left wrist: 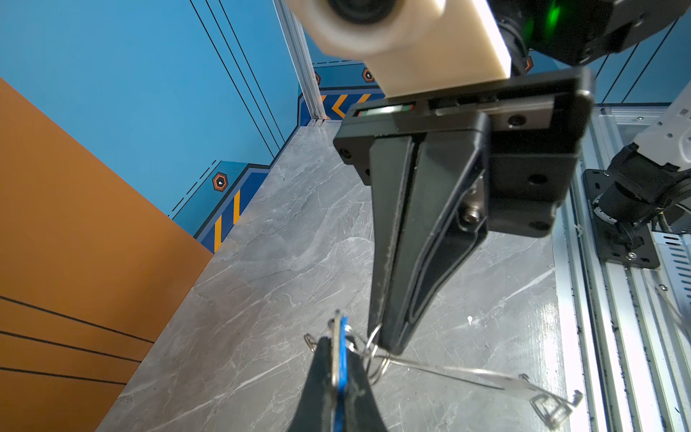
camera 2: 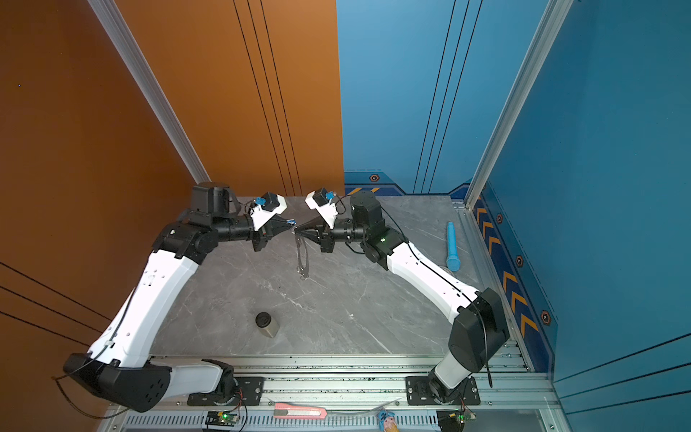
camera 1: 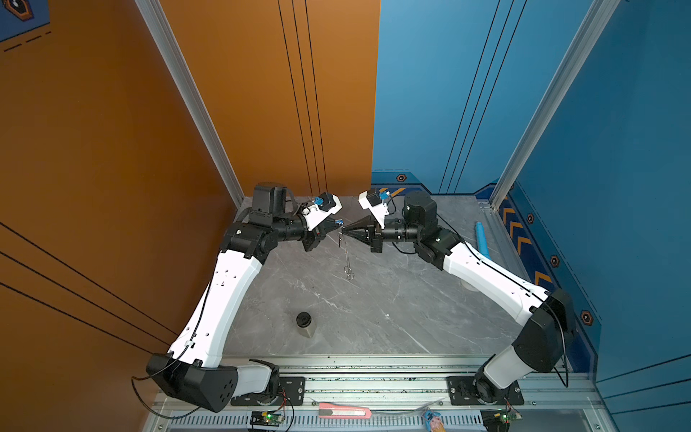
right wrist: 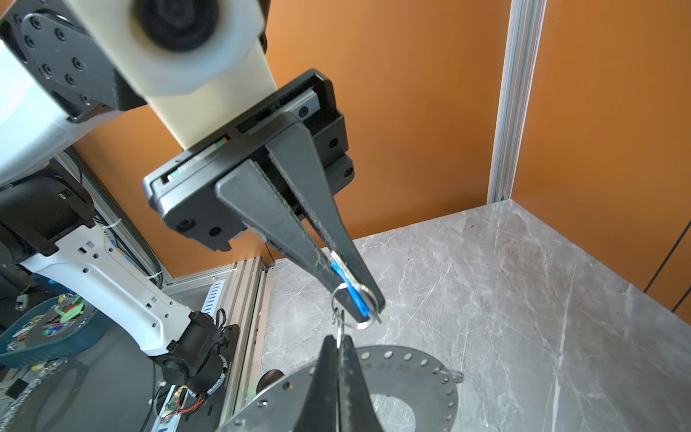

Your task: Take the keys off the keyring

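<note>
My left gripper (left wrist: 338,342) was squeezed tight on the blue key (left wrist: 342,377), which sat flat between its two fingers. Just past its tip, nose to nose with it, my right gripper (right wrist: 338,338) was pinched shut on the rim of the keyring (right wrist: 411,377). A little wire ring (right wrist: 359,326) went round the end of the blue key and reached over to that rim, so I think the blue key was not off yet.

Under my right gripper the keyring hung down toward the table (right wrist: 504,299) (from above it looked as thin as a line). Its low edge did not touch.

I could not find the black key near my grippers, so I cannot say if it was off. The pulling apart was left to do.

Far out from both tips a small jar (camera 1: 304,323) stood on the table. A blue tube (camera 1: 482,239) lay way behind my right gripper.
</note>
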Robot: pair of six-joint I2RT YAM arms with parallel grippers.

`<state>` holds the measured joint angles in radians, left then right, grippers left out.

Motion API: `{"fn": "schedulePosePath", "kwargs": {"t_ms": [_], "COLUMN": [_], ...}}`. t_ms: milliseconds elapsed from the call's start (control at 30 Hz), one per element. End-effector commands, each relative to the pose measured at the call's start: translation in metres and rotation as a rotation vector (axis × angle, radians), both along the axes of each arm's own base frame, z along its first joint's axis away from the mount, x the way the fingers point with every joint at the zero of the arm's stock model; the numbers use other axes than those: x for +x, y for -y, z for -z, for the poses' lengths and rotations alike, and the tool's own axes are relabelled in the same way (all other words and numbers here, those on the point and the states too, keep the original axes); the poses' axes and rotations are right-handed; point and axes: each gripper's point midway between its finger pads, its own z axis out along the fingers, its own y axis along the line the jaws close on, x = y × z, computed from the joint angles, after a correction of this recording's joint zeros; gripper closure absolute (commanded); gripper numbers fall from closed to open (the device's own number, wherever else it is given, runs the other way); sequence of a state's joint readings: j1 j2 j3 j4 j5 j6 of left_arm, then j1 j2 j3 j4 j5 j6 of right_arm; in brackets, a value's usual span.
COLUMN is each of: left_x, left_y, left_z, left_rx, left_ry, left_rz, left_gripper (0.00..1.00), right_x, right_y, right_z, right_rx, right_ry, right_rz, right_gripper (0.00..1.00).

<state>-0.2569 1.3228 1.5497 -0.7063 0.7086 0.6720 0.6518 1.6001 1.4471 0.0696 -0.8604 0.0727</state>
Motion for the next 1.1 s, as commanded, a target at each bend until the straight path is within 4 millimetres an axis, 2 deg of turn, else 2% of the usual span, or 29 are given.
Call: {"fn": "schedulePosePath", "kwargs": {"t_ms": [0,367,533,700,1067], "left_x": [-0.006,-0.024,-0.029,-0.035,-0.042], "left_y": [0.002,0.021,0.028,0.038,0.040], "left_z": [-0.010,-0.005,0.005,0.004,0.023], "left_rx": [0.028,0.120,0.183,0.194,0.307], "left_ry": [0.066,0.093,0.105,0.106,0.083], "left_rz": [0.015,0.078,0.090,0.122,0.167], "left_gripper": [1.00,1.00,1.00,1.00,1.00], "right_x": [-0.009,-0.002,-0.004,0.000,-0.005], "right_y": [-0.006,-0.007,-0.009,-0.007,-0.006], "right_z": [0.012,0.029,0.031,0.035,0.021], "right_rx": [-0.059,-0.126,-0.123,-0.122,-0.043], "right_ry": [-0.043,-0.128,-0.165,-0.206,-0.255], "right_rz": [-0.037,0.011,0.008,0.032,-0.012], "right_gripper": [1.00,1.00,1.00,1.00,1.00]}}
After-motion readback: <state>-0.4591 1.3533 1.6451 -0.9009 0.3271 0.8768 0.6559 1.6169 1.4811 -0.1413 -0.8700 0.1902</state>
